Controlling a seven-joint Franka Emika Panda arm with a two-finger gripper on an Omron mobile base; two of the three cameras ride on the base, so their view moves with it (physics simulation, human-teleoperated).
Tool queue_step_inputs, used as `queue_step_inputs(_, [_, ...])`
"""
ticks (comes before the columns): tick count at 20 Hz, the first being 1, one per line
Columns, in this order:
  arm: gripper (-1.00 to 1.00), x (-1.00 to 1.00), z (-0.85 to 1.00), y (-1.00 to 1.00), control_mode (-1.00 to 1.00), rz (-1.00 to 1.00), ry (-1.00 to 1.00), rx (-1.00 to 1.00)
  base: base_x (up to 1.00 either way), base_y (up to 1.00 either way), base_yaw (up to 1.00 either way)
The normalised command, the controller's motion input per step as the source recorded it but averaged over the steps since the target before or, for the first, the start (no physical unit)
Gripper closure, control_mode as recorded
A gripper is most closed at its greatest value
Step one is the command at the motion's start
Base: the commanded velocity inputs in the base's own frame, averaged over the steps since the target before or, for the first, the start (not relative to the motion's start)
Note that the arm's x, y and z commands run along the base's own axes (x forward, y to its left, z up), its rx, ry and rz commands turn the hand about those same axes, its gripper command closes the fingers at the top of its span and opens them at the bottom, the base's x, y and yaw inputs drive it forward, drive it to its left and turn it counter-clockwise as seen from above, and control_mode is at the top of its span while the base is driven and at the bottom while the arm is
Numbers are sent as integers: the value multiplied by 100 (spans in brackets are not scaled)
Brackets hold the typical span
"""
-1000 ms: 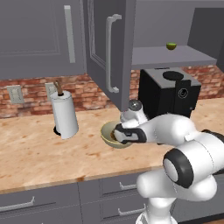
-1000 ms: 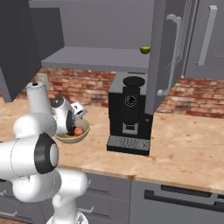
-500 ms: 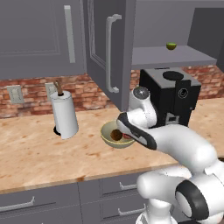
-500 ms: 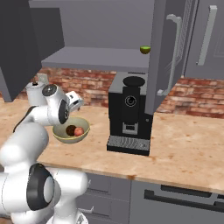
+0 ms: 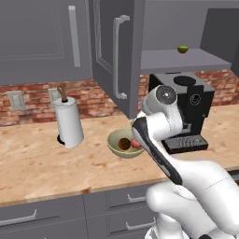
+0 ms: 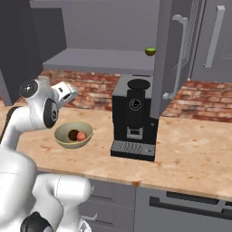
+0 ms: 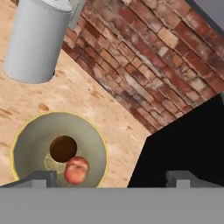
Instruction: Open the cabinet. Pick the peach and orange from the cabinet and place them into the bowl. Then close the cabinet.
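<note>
**Both fruits lie in the bowl, cabinet doors open, claw wide and empty**

A grey wall cabinet [image 5: 122, 56] hangs above a tan stone counter [image 5: 37, 158], both of its doors swung open, and its grey shelf carries one small green fruit [image 5: 182, 49] near the middle. A red brick wall [image 7: 144, 65] runs behind the counter. A white robot arm [image 5: 158, 135] rises from below and bends over the counter, between the camera and a black coffee machine [image 6: 132, 118] that stands under the open shelf. To the left of the bowl stands an upright roll of paper towel [image 5: 68, 122], well apart from it.

The olive-tan bowl [image 5: 114, 140] sits on the counter between the towel roll and the coffee machine. Inside it lie the dull brownish orange [image 7: 63, 148] and the pink-red peach [image 7: 76, 169], touching each other (the peach lies on the coffee-machine side).

The gripper [image 7: 110, 177] hangs above the bowl's near edge, looking down on it. Its two dark fingertips [image 7: 40, 177] stand spread about as wide as they go, with nothing between them.
</note>
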Motion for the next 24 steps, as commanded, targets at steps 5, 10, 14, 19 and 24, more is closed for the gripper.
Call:
queue_step_inputs(5, [-100, -96, 86, -27, -100, 0, -32, 3, 0, 0, 0])
queue_step_inputs(10, [-100, -100, 78, -50, -100, 0, -30, 9, 0, 0, 0])
queue_step_inputs(14, [-100, -99, 86, -4, -100, -2, -39, 11, 0, 0, 0])
queue_step_inputs(19, [-100, -83, 69, 17, -100, -8, -34, 19, 0, 0, 0])
queue_step_inputs(24, [-100, -65, 10, 26, -100, -8, -22, 27, 0, 0, 0])
